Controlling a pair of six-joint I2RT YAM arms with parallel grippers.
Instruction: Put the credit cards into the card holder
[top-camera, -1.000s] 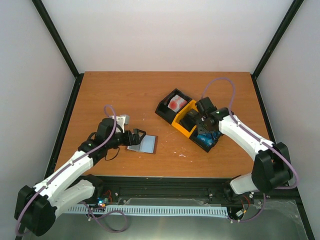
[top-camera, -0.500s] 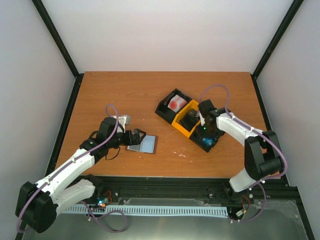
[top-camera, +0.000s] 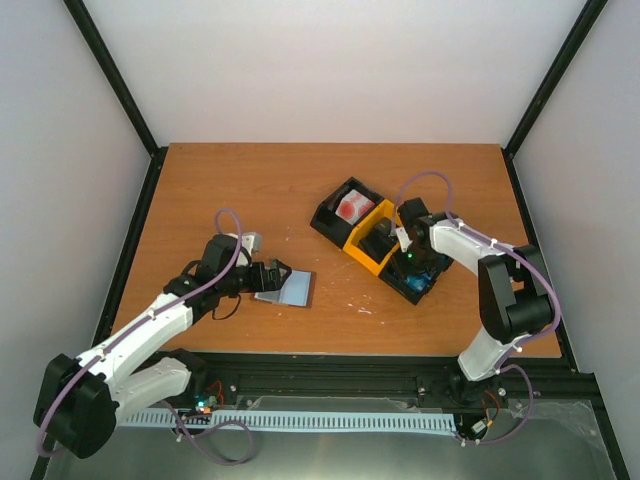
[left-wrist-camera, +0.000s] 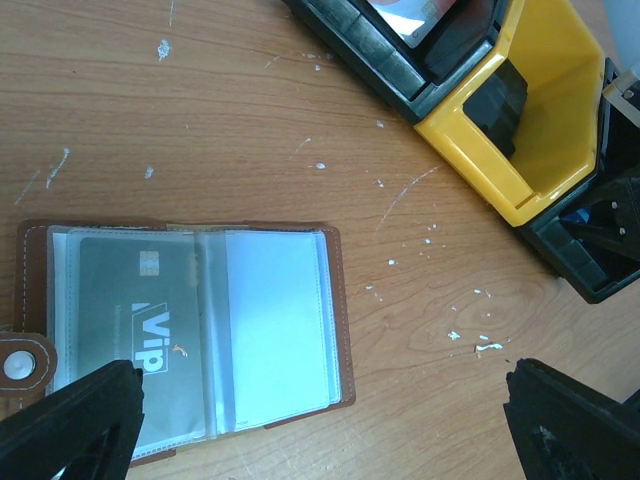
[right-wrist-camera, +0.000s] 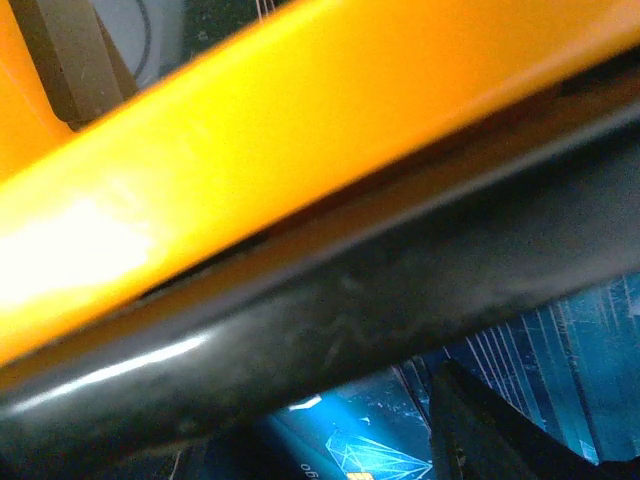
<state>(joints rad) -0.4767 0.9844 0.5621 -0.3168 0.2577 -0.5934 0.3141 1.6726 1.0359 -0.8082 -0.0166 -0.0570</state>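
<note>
The card holder (left-wrist-camera: 190, 335) lies open on the table, brown outside and pale grey-blue inside. A grey credit card (left-wrist-camera: 135, 325) sits in its left clear sleeve. My left gripper (left-wrist-camera: 320, 440) hovers open well above the holder, its fingers (left-wrist-camera: 75, 420) wide to either side; from above it (top-camera: 270, 274) is at the holder's (top-camera: 292, 289) left edge. A blue credit card (right-wrist-camera: 350, 445) lies in the tray's near black compartment (top-camera: 424, 281). My right gripper (top-camera: 405, 262) reaches down into that compartment, jaws apart over the card, with one dark finger (right-wrist-camera: 490, 430) showing.
The black-and-yellow tray (top-camera: 372, 262) stands at the right middle of the table. Its yellow wall (right-wrist-camera: 250, 150) fills the right wrist view close up. A red-and-white item (top-camera: 350, 207) lies in its far black compartment. A dark block (left-wrist-camera: 495, 100) sits in the yellow compartment.
The right arm has folded in toward the tray and its gripper has moved lower inside the near compartment, its jaws widening a little. The left arm has barely moved.
</note>
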